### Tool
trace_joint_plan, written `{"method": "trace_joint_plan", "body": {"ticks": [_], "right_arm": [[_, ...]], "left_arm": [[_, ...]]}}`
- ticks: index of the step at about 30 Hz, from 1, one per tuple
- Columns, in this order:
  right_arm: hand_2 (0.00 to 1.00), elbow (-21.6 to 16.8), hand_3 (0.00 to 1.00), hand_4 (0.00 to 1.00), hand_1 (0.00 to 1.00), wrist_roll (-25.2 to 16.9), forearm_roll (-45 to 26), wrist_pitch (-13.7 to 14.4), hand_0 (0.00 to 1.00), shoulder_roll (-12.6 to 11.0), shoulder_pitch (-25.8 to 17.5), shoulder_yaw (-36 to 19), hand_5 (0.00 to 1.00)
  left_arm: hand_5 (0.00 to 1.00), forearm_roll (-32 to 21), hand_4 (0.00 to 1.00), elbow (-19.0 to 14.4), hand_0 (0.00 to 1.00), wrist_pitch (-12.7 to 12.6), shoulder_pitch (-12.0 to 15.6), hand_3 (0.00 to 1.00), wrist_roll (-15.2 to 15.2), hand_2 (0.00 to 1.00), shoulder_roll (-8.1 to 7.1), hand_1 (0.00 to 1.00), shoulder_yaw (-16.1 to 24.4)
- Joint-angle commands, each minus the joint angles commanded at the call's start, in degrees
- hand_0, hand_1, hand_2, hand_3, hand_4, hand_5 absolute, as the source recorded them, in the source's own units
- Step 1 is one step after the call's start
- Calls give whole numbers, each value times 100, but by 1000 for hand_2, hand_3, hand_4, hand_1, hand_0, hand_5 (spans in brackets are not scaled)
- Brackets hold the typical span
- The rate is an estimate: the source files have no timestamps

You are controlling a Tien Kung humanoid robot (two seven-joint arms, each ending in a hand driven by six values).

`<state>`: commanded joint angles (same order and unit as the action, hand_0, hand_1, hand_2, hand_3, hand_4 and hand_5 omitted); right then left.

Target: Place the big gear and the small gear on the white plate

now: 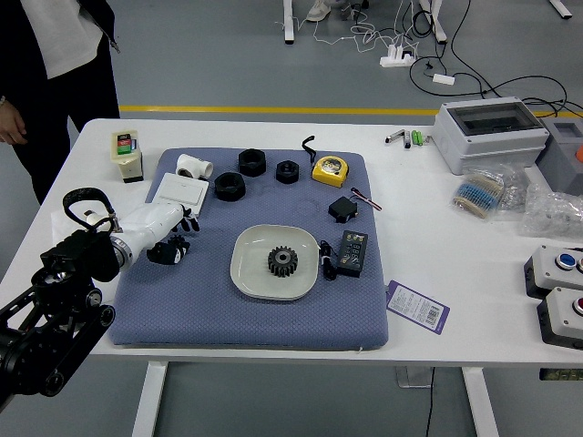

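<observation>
1. Before you, a blue mat (246, 323) covers part of the table (437, 255).
2. Beyond it stands a person (68, 73), one hand (12, 124) lowered.
3. Your left hand (170, 233), fingers parted, reaches empty over the mat's left side.
4. Your plate (250, 280) sits mid-mat.
5. On it: a gear (282, 261).

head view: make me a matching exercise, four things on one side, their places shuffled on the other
1. black toothed gear
2. yellow tape measure
3. purple-edged card
4. white pipe fitting

A. on the white table, right of the blue-grey mat
B. on the white plate
C. near the mat's far left corner
D. near the mat's far right corner

Pairs: 1-B, 2-D, 3-A, 4-C
</observation>
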<state>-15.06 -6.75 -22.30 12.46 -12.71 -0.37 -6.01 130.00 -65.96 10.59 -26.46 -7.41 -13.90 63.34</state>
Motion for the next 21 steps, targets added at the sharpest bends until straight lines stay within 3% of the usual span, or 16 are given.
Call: {"method": "trace_joint_plan", "body": {"ticks": [8, 21], "right_arm": [[748, 3, 552, 753, 654, -2, 13, -4, 627, -3, 6, -18, 706], [747, 4, 552, 753, 653, 0, 4, -4, 627, -2, 0, -7, 707]], "left_arm": [[2, 0, 477, -141, 449, 269, 41, 625, -144, 658, -80, 588, 10], [2, 0, 507, -312, 462, 457, 83, 642, -221, 691, -96, 615, 12]]}}
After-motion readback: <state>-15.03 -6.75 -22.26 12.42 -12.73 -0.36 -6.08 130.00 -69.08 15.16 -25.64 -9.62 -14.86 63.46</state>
